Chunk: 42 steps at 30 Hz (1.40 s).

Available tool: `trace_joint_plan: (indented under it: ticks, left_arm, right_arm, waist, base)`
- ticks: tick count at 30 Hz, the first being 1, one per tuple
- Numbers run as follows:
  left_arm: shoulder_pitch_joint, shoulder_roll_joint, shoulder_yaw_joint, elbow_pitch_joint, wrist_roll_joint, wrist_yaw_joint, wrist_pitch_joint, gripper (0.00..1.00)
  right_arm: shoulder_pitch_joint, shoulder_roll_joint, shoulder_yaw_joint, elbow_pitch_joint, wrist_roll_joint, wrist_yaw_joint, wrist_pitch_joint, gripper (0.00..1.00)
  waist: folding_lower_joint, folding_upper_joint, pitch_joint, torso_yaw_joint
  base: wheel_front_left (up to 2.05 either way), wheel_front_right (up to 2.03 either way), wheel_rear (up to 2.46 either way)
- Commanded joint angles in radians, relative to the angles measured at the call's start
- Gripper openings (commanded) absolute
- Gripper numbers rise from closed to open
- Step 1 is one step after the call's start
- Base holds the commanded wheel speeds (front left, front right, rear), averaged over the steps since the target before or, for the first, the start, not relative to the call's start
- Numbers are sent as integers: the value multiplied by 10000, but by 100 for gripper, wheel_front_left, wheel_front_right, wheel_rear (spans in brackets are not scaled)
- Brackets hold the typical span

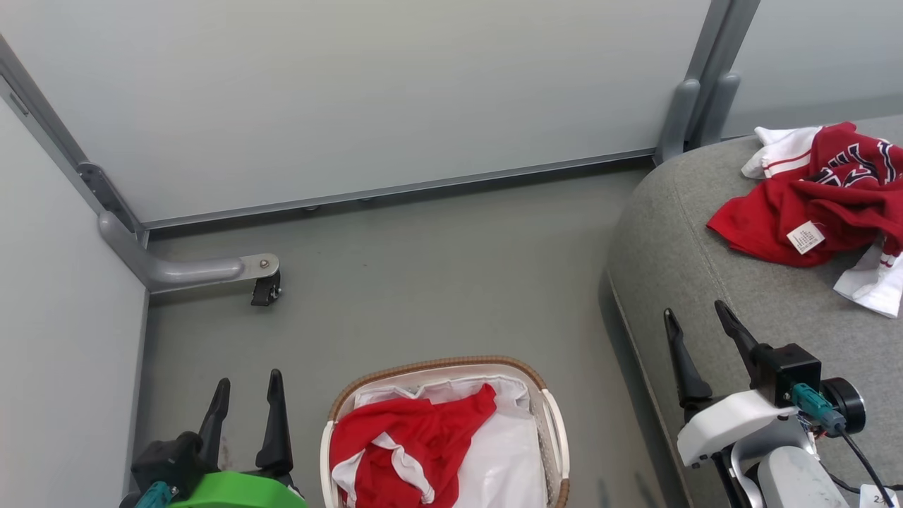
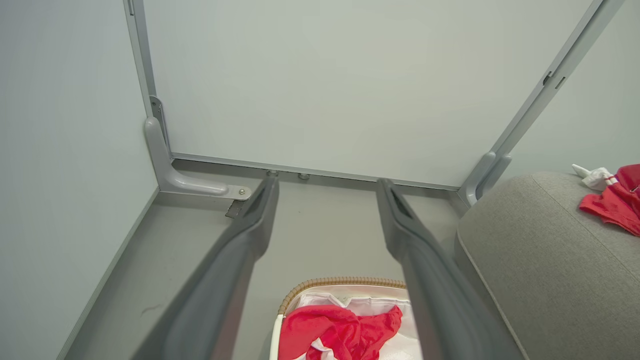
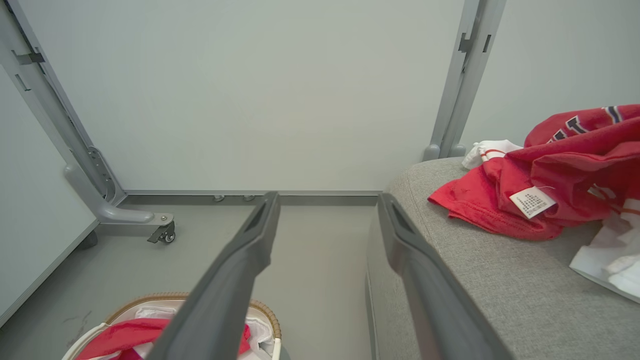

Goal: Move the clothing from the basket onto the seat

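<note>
Red shorts (image 1: pixel 405 444) with white stripes lie crumpled in the white basket (image 1: pixel 554 423) with a brown woven rim, on its white liner. A red jersey (image 1: pixel 811 204) with dark lettering and a white tag lies on the grey seat (image 1: pixel 677 233) at the right. My left gripper (image 1: pixel 245 391) hangs open and empty over the floor left of the basket. My right gripper (image 1: pixel 695 317) stands open and empty over the seat's left edge. The left wrist view shows the shorts (image 2: pixel 340 330) below its fingers. The right wrist view shows the jersey (image 3: pixel 545 185) to the right.
Pale partition panels close in the back and left sides. A metal panel foot with a small caster (image 1: pixel 264 289) juts onto the grey floor at left. Another panel post (image 1: pixel 688 113) stands behind the seat's corner.
</note>
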Motion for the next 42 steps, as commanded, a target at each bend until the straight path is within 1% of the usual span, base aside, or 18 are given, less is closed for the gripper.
trace_joint_plan:
  ticks: [1,15,21,24,29,33,42]
  left_arm:
    - [82,7,-11,-4,-25,-29,-9,100]
    - [5,8,-100,53,8,-29,-9,100]
    - [-426,8,-469,337,214,-29,-9,100]
    - [-761,11,-752,694,320,-29,-9,100]
    - [-1696,12,-1358,1592,457,-29,-9,100]
    - [-2616,29,-1954,2597,583,-29,-9,100]
    - [-4705,145,-3100,4661,818,-29,-9,100]
  right_arm:
    - [66,-35,18,9,77,-14,-23,100]
    - [25,-35,24,17,77,-14,-23,100]
    - [-123,-35,-40,-97,29,-14,-21,100]
    - [-246,-35,-77,-169,-22,-14,-23,100]
    - [-513,-35,-77,-326,-126,-14,-21,100]
    - [-814,-33,-62,-483,-251,-14,-23,100]
    - [-1820,-32,147,-1056,71,-14,-23,100]
  waist:
    - [1,0,-1,5]
    - [1,0,71,-51]
    - [1,0,362,-23]
    - [1,0,585,-36]
    - [1,0,1175,-131]
    - [1,0,1821,-278]
    - [1,0,3884,-968]
  base:
    - [0,0,0]
    - [0,0,0]
    - [0,0,0]
    - [0,0,0]
    - [0,0,0]
    - [0,0,0]
    - [0,0,0]
